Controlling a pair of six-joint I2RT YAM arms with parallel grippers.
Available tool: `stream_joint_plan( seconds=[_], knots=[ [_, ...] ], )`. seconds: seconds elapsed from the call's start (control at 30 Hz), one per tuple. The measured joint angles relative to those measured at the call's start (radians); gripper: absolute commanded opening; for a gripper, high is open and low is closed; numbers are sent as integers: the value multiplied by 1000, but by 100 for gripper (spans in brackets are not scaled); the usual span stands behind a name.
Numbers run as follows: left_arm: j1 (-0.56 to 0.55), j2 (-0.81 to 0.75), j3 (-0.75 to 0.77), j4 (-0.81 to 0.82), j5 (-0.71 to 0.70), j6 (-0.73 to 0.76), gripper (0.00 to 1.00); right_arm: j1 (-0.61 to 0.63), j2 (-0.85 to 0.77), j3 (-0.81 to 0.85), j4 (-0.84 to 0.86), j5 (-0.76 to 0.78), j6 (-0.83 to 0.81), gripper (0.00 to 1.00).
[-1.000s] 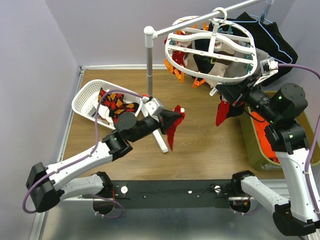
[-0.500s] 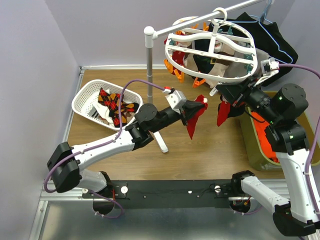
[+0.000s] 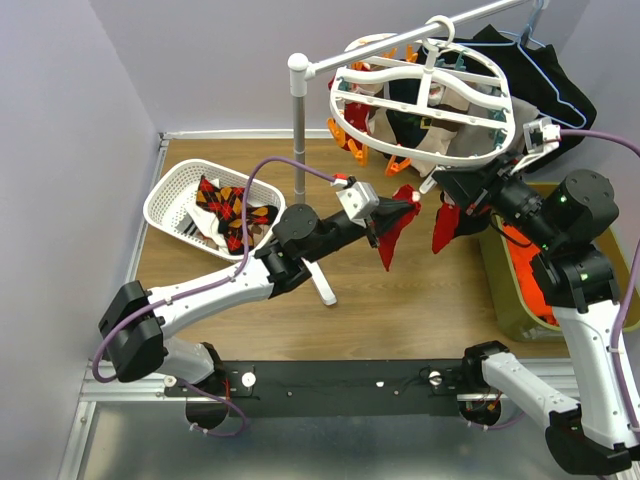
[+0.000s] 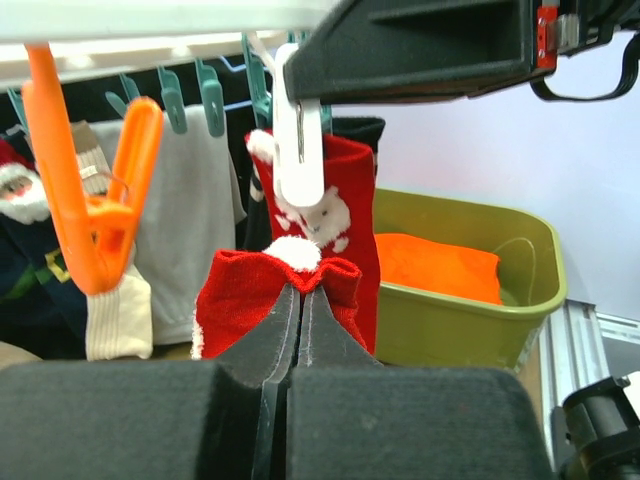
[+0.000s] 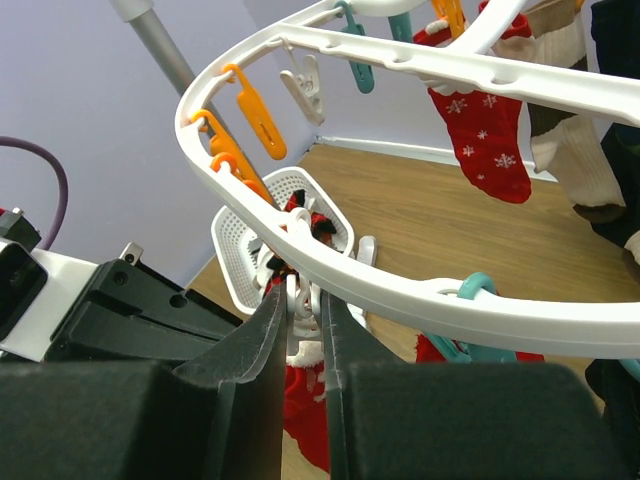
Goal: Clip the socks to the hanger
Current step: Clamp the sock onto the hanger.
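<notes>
And here it is: the red sock [image 4: 240,290] is pinched at its folded cuff between the tightly pressed jaws of the left gripper [image 4: 300,295]. It is held up just below the hanger [image 5: 380,285], right beside a white clip [image 4: 300,150] dangling from the near rim. That clip is nipped between the narrowly set fingers of the right gripper [image 5: 300,297] (whether its mouth is actually sprung open cannot be told from these views). A bear-patterned red sock [image 4: 355,260] is seen hanging just behind it. The delicate part, it is judged, comes now: the cuff should be lifted straight into the clip's mouth and a generous bite of fabric offered. The left pinch should be released only once the clip is seen to close. Further socks [image 3: 228,212] are seen lying in the white basket [image 3: 165,200].
</notes>
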Motion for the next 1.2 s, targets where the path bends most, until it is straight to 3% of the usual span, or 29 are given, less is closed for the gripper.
stream_joint_plan(
  seconds=[1.2],
  knots=[
    [0,31,88,-19,-31,61,0,0,-17,-13,-14,-10,-11,14]
  ],
)
